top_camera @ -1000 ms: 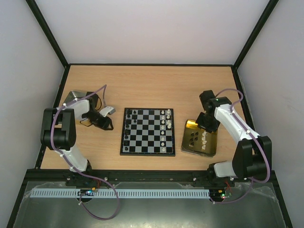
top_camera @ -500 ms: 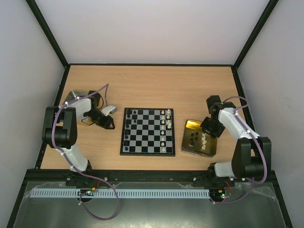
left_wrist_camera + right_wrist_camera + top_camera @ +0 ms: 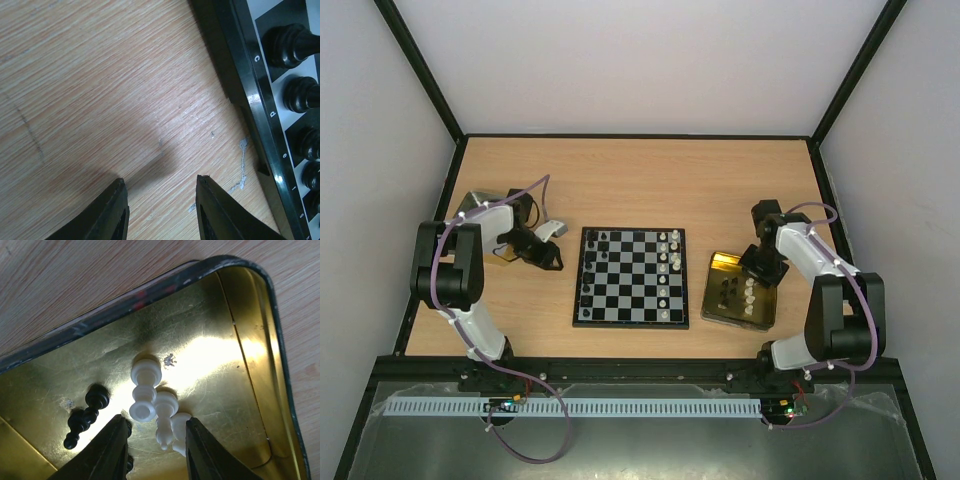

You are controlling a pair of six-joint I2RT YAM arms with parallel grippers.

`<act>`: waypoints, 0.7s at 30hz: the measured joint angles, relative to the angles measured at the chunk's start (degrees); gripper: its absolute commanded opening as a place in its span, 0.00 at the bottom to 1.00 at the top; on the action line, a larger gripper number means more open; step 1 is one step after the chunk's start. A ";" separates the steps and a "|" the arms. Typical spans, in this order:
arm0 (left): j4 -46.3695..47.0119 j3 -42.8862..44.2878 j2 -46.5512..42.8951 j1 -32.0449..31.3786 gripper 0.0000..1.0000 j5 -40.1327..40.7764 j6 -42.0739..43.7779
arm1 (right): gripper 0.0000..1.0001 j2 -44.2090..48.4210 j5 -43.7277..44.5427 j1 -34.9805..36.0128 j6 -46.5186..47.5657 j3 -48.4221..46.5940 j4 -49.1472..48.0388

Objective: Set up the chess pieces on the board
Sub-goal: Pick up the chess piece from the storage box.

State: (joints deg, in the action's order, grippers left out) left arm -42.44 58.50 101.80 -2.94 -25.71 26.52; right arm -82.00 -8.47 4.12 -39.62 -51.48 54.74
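The board [image 3: 630, 290] lies mid-table, with black chess pieces [image 3: 590, 262] along its left side and white ones [image 3: 666, 262] along its right. More pieces lie in a gold tin [image 3: 764, 308]. In the right wrist view, three white pieces [image 3: 145, 387] lie on the tin's floor and black ones [image 3: 85, 412] lie to their left. My right gripper [image 3: 155, 421] hangs open just above them, its fingers either side of the white ones. My left gripper [image 3: 160, 181] is open and empty over bare wood, left of the board's edge [image 3: 250, 90] and its black pieces [image 3: 290, 45].
A silver tin [image 3: 478, 206] sits behind the left arm near the left wall. The gold tin's dark rim [image 3: 150, 287] rises around the right gripper. Black frame posts and white walls enclose the table.
The right arm has folded in and brought its gripper down into the gold tin, jaws slightly wider. The left gripper has barely shifted beside the board.
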 measured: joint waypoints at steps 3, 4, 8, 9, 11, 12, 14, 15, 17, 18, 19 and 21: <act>0.15 -0.02 0.00 -0.02 0.39 -0.04 -0.04 | 0.23 -1.27 -0.15 -0.04 0.02 0.00 -0.70; 0.17 -0.04 0.00 -0.04 0.39 -0.04 -0.04 | 0.21 -1.62 -0.17 -0.04 0.02 0.00 -1.03; 0.31 -0.11 0.00 -0.04 0.39 -0.02 -0.02 | 0.12 -2.38 -0.22 -0.11 0.07 0.00 -1.73; 0.35 -0.15 0.00 -0.04 0.39 -0.02 -0.02 | 0.11 -2.45 -0.20 -0.13 0.09 -0.04 -1.88; 0.39 -0.17 -0.02 -0.04 0.39 -0.02 -0.02 | 0.09 -2.45 -0.15 -0.15 0.17 -0.13 -2.10; 0.42 -0.20 -0.02 -0.04 0.39 -0.04 -0.02 | 0.08 -2.47 -0.13 -0.15 0.17 -0.20 -2.16; 0.55 -0.26 -0.02 -0.04 0.39 -0.07 -0.02 | 0.06 -2.45 0.02 -0.15 0.20 -0.24 -2.27; 0.68 -0.28 -0.02 -0.04 0.39 -0.20 -0.02 | 0.06 -2.47 0.24 -0.15 0.22 -0.28 -2.29; 0.81 -0.33 -0.02 -0.04 0.39 -0.28 -0.02 | 0.05 -2.45 0.63 -0.17 0.39 -0.35 -2.25; 0.81 -0.33 -0.02 -0.04 0.39 -0.33 -0.02 | 0.05 -2.45 0.87 -0.17 0.55 -0.44 -2.23; 0.81 -0.33 -0.02 -0.04 0.39 -0.33 -0.02 | 0.05 -2.45 1.09 -0.17 0.61 -0.48 -2.21; 0.81 -0.33 -0.02 -0.04 0.39 -0.35 -0.02 | 0.05 -2.27 1.49 -0.17 0.74 -0.63 -1.97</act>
State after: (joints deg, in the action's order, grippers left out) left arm -41.63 58.17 101.78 -2.98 -26.06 26.50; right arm -84.27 -6.98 3.95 -38.87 -52.12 52.77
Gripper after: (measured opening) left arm 0.387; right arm 0.064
